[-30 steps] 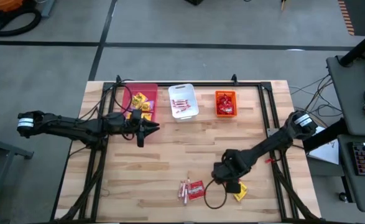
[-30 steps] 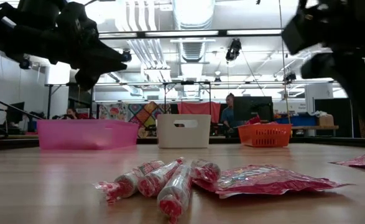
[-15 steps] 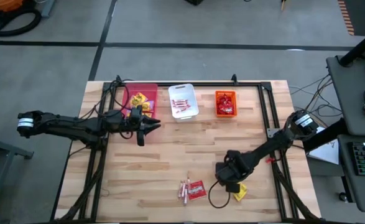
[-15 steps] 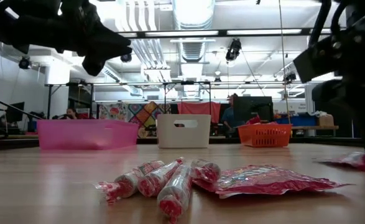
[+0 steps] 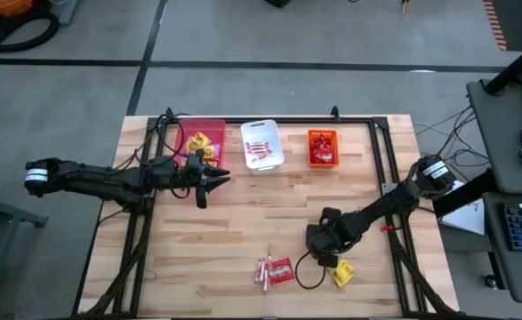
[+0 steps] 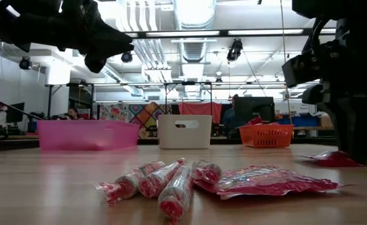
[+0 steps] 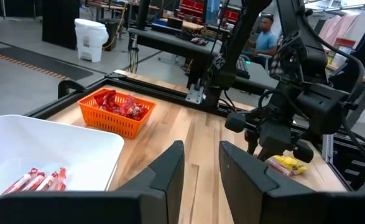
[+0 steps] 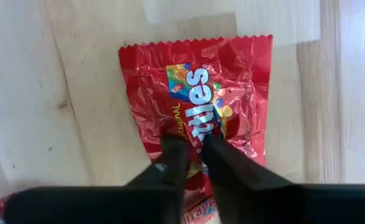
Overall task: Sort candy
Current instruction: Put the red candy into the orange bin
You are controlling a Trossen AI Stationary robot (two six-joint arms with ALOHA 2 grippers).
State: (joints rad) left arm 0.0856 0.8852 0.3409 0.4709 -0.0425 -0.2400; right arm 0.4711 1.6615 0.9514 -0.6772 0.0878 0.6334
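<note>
right tool (image 8: 193, 146): low on the worktop, fingers drawn nearly together and pinching the middle of a red square packet (image 8: 198, 93)
red square packet: flat on the wood right under the right tool, lettering up, hidden by the arm in the high view
yellow packet (image 5: 341, 275): just beside the right tool, on the worktop's near edge side
loose pile: thin pinkish-red sticks (image 5: 263, 269) touching another red packet (image 5: 281, 270), near the right tool, toward the left arm's side
left tool (image 5: 214, 181): well apart from the right tool, raised over the worktop, fingers (image 7: 163, 174) a narrow gap apart with nothing between them
bins: just past the left tool, pink bin (image 5: 202, 145) with yellow packets, white bin (image 5: 261, 146) with sticks, orange bin (image 5: 323, 148) with red packets
worktop (image 5: 243, 222): pale wood planks
</note>
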